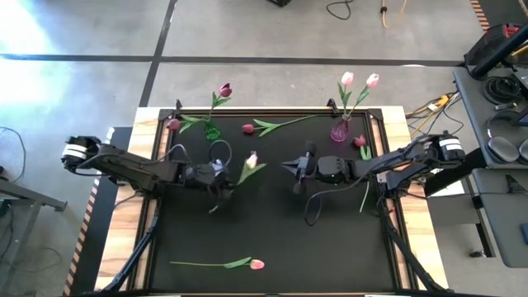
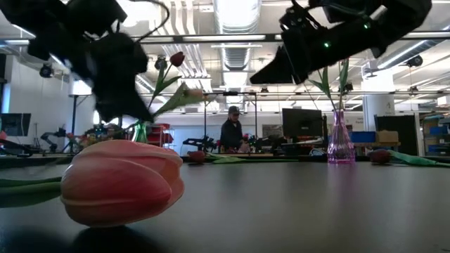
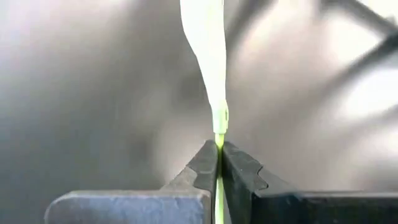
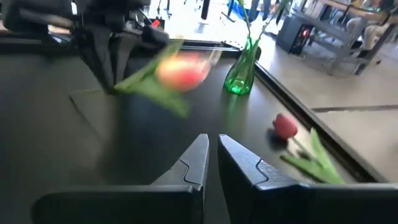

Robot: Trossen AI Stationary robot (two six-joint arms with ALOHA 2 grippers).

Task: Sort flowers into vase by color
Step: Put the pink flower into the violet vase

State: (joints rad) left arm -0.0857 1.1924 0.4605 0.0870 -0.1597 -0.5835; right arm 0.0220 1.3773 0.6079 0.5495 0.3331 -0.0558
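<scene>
Two pink tulips [image 1: 360, 80] stand in the purple vase [image 1: 339, 129], one maroon [image 1: 224, 90] apparently in the green [image 1: 213, 130], others lying scattered.

Grey concrete floor [image 1: 82, 91] crossed by dark lines. Cables [image 1: 346, 8] on floor beyond table. Side desk [image 1: 495, 165] with gear at right. Long ceiling lights [image 2: 235, 14], exposed ducts overhead. Monitors [image 2: 302, 121] and benches at back. Person [image 2: 230, 130] standing far off.
</scene>
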